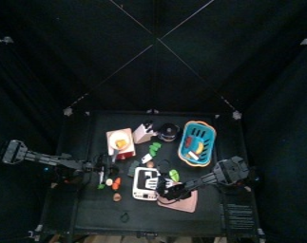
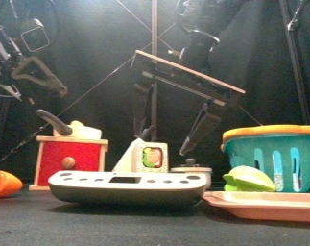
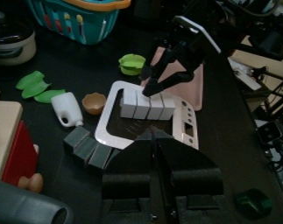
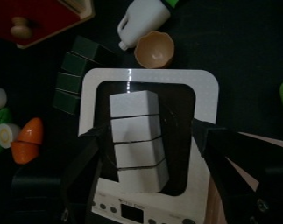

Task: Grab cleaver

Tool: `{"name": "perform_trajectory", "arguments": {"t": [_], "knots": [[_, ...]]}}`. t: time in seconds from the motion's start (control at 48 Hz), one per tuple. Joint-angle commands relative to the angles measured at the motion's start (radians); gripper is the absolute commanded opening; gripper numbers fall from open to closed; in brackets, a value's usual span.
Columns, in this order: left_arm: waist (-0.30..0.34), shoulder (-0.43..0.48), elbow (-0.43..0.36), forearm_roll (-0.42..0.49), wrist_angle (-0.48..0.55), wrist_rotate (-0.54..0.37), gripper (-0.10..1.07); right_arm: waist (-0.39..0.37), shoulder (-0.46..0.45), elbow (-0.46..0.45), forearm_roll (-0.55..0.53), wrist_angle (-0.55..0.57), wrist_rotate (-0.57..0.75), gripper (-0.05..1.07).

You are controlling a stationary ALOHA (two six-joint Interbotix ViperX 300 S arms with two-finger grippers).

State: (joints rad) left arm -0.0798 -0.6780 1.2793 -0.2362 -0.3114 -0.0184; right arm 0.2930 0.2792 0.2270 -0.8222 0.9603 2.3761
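1. Sitting near the table's front edge, the white-framed device (image 2: 125,187) lies flat. The pink board (image 2: 285,205) is just beside it on the right.
2. A sliced white block lies on the dark face of that device, a pale whitish rectangle running lengthwise down its middle. Nothing grips it.
3. The right gripper (image 4: 150,131) hangs directly over the sliced white block and points down at it. Its jaws are spread as wide as they go, with one black finger (image 4: 95,153) on each long side of the block and a clear gap between each finger and the block.
4. From the front, the right wrist is tilted, so the bar that carries the fingers slopes and one finger hangs lower than the other. Neither fingertip touches the device.
5. From above, the right arm (image 1: 225,171) comes in from the right edge, bends at the elbow and reaches in towards the table's middle.
6. The left gripper (image 3: 155,153) is held up and level, well short of the device and aimed towards it. Its jaws are pressed together with only a thin seam between them, and they hold nothing.
7. The left arm (image 1: 42,159) is folded back near the table's left edge.
8. Farther back, a teal basket (image 2: 273,154) stands on the right and a red-and-wood box (image 2: 74,159) on the left.
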Motion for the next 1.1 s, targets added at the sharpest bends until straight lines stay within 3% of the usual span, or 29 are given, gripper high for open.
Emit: {"name": "perform_trajectory", "arguments": {"t": [0.0,0.229,0.417,0.729,0.917,1.083], "knots": [[0.003,0.002,-0.015,0.0,-0.005,0.002,0.38,-0.006,-0.097,0.038,-0.049,-0.031,-0.002,1.02],[0.003,0.002,-0.02,0.002,-0.008,0.006,0.38,-0.02,-0.242,0.147,-0.29,-0.097,-0.003,1.02],[0.011,0.002,-0.031,-0.002,-0.011,0.002,0.38,-0.095,-0.377,0.249,-0.545,-0.319,-0.081,1.02],[0.055,0.006,-0.044,0.009,-0.035,0.009,0.38,-0.489,-0.572,0.385,-0.584,-0.802,-0.347,1.02],[0.086,0.006,-0.06,0.04,-0.054,0.005,0.38,-0.712,-0.588,0.365,-0.624,-1.048,-0.506,1.02],[0.092,0.008,-0.071,0.067,-0.075,0.009,0.38,-0.836,-0.552,0.333,-0.689,-1.184,-0.514,1.02]]}}
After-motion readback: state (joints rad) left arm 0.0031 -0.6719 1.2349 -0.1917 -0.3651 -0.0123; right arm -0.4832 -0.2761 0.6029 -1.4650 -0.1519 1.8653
